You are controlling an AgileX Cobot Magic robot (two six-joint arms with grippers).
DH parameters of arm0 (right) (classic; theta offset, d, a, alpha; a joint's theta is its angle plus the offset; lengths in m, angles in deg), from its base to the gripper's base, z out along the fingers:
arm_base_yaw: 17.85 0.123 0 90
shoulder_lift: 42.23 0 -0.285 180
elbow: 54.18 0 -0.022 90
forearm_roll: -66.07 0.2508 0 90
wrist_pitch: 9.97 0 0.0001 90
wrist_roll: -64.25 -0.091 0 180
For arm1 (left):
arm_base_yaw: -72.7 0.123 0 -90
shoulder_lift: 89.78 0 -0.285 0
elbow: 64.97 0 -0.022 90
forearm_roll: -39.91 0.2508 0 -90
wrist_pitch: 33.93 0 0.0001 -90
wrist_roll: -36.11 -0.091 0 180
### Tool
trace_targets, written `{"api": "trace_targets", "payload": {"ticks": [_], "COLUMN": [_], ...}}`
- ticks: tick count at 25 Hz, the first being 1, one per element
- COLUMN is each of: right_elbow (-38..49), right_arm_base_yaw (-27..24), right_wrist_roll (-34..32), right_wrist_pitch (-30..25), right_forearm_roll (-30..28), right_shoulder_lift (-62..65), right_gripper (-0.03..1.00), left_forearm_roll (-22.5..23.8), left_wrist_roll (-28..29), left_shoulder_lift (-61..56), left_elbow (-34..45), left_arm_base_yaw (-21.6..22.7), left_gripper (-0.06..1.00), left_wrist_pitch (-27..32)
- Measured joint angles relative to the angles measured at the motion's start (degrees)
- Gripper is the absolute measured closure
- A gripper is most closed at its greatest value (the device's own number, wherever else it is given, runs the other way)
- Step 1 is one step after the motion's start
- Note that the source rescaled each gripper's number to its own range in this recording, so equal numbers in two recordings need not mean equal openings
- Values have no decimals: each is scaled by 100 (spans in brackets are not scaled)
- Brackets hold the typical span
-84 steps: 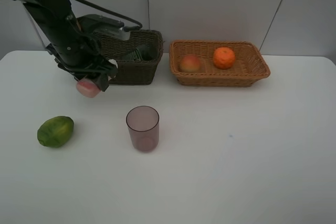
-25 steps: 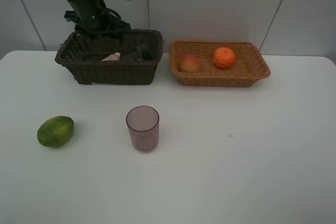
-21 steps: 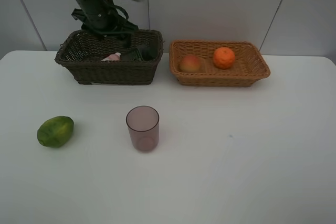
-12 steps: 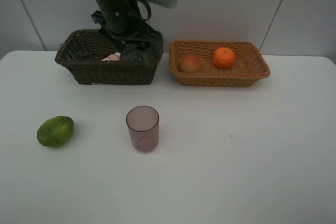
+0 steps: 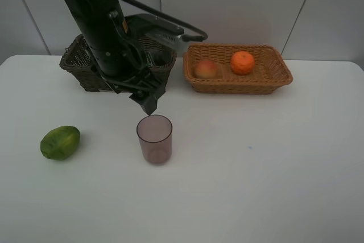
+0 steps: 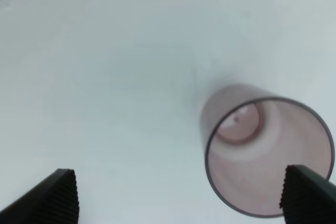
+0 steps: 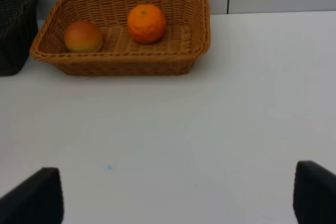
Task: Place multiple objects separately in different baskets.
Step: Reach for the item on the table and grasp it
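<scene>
Here the translucent mauve cup point(image 5: 154, 139) stands upright just left of the frame's centre in the high view, its long axis vertical and its round open mouth facing up; it is a smooth, thin-walled cylinder, and the left wrist view looks down into it to its pale base. The left gripper point(image 5: 149, 105) hangs just above the far side of the cup's rim, its ribbed black fingertips point(image 6: 60, 199) spread wide apart and clasping nothing. At the left edge lies the green oval fruit point(image 5: 60, 142), on its side, its long axis nearly level and rising slightly toward the right, its skin dull and mottled. There are two woven wicker baskets, both rectangular: the dark brown basket point(image 5: 77, 64) in the upper left, largely covered by the black arm, and the light orange-tan basket point(image 5: 239, 88) at upper right, shallow with flaring walls. That tan basket holds two round fruits, apart from each other: the dimpled orange point(image 5: 243, 62) and, to its left, the smooth red-yellow peach-like fruit point(image 5: 206, 69). The white table point(image 5: 256, 169) is matte. The right gripper point(image 7: 176, 198) shows only in its wrist view, its fingers parted wide over bare table, gripping nothing
</scene>
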Motion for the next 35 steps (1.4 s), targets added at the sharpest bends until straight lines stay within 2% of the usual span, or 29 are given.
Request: {"api": "trace_targets", "payload": {"ticks": [5,15,27,35], "right_elbow": [0,0,0,0], "right_arm_base_yaw": [0,0,0,0], "right_wrist_roll": [0,0,0,0], "right_wrist_pitch": [0,0,0,0], "right_forearm_roll": [0,0,0,0], "right_shoulder_lift": [0,0,0,0], "right_gripper": [5,5,5,5], "left_forearm_roll": [6,126,9,-39], "left_wrist_roll": [0,0,0,0], "left_shoulder_lift": [0,358,881,1158], "left_elbow": [414,646,651,651], "left_arm_base_yaw": [-38,-38,-38,-38], "left_gripper": [-5,-5,-5,-5], "left_wrist_pitch": [-478,-1180,-1806,-1889]}}
